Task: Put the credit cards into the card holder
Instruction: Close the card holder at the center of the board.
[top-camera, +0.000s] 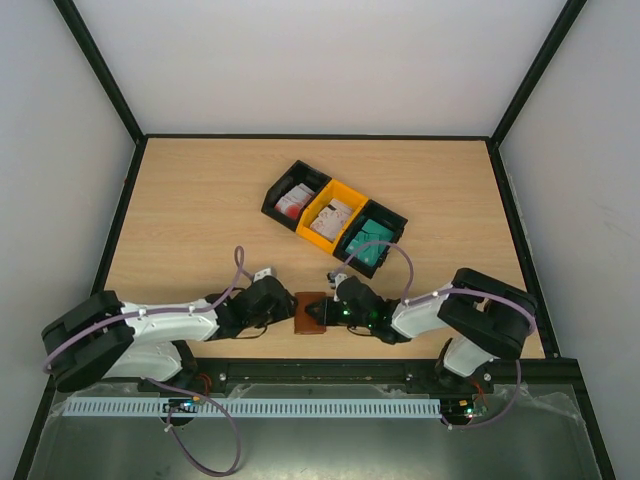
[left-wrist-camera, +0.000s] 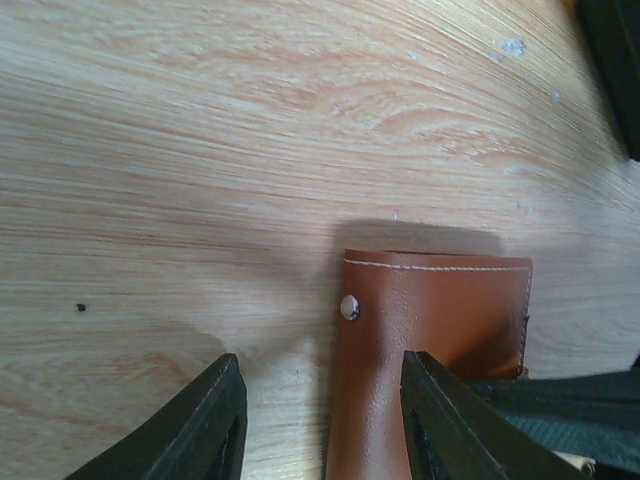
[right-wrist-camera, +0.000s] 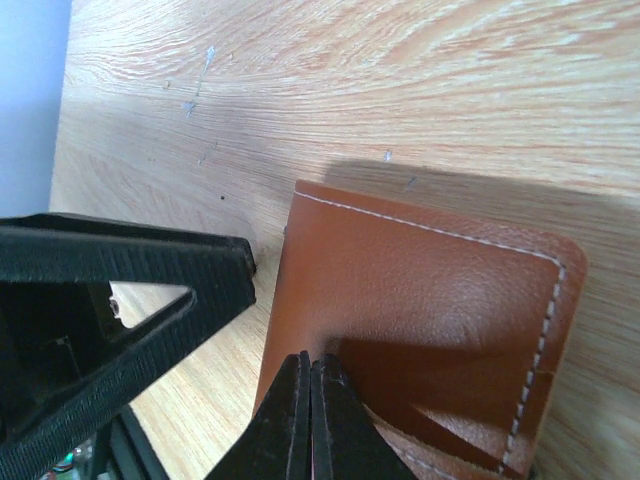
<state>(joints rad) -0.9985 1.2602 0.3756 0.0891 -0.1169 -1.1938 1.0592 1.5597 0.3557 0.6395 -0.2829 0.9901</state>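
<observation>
Right wrist view: the right gripper (right-wrist-camera: 311, 400) was shut, empty, fingertips pressed down on the brown card holder (right-wrist-camera: 420, 310), which lay folded flat on the table (right-wrist-camera: 400, 80). At nine o'clock, the left gripper (left-wrist-camera: 325, 410) stood open, straddling the holder's snap edge without clamping it. From above, the credit cards (top-camera: 368, 250) sat in three bins (top-camera: 345, 195) at one o'clock from the holder, well apart. Risk, as judged: the smooth leather could slide under the pressing tips, so the left fingers might close beside the flap rather than on it.
</observation>
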